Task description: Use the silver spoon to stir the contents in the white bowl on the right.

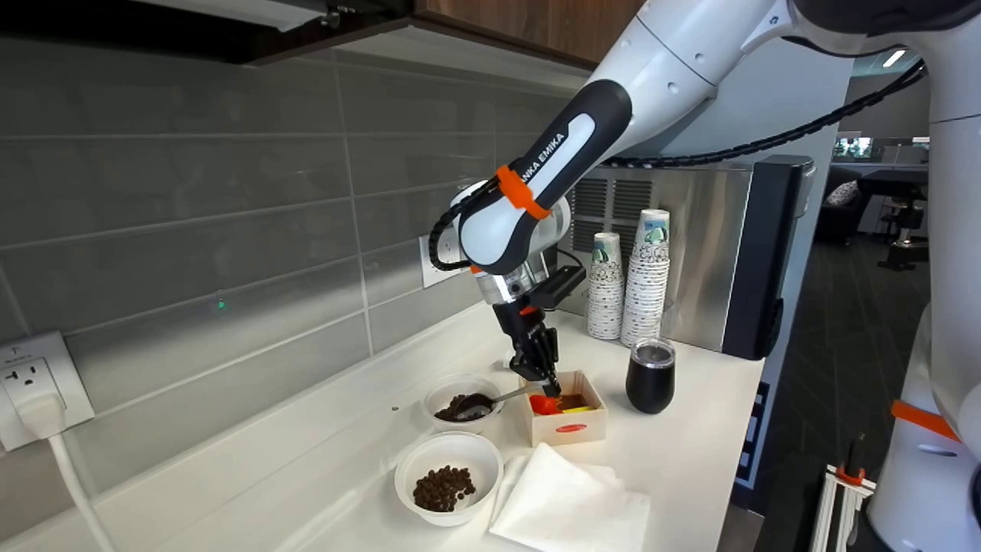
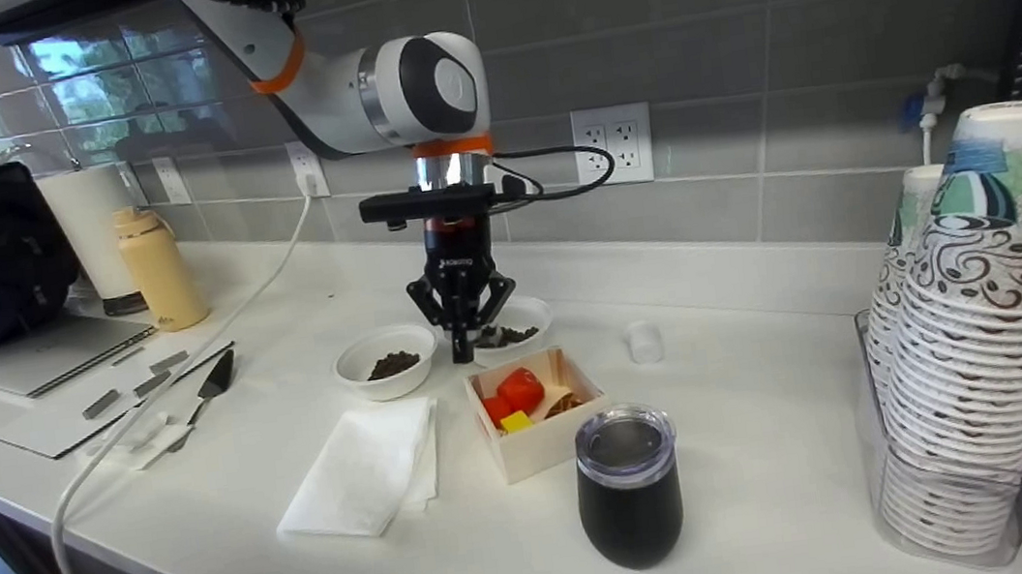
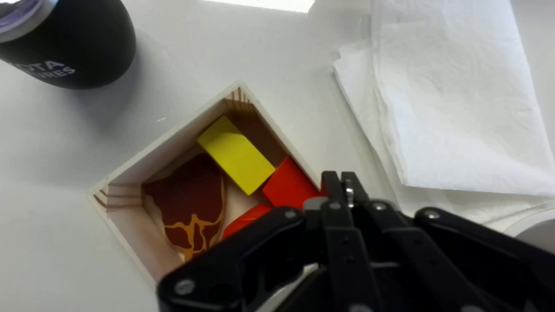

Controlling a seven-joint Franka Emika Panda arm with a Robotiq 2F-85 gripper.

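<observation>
The silver spoon lies tilted, its scoop end in the dark brown contents of the white bowl. That bowl is the farther one in an exterior view and the right one in an exterior view, partly hidden there by the gripper. My gripper points down and is shut on the spoon's handle, beside the bowl and above the edge of the small wooden box. In the wrist view a shiny bit of the spoon shows between the nearly closed fingertips. The bowl's contents are hidden there.
A like white bowl with loose brown lumps stands beside it. The wooden box holds red and yellow pieces under the gripper. A folded napkin, black tumbler and stacked paper cups stand around. The tiled wall is behind.
</observation>
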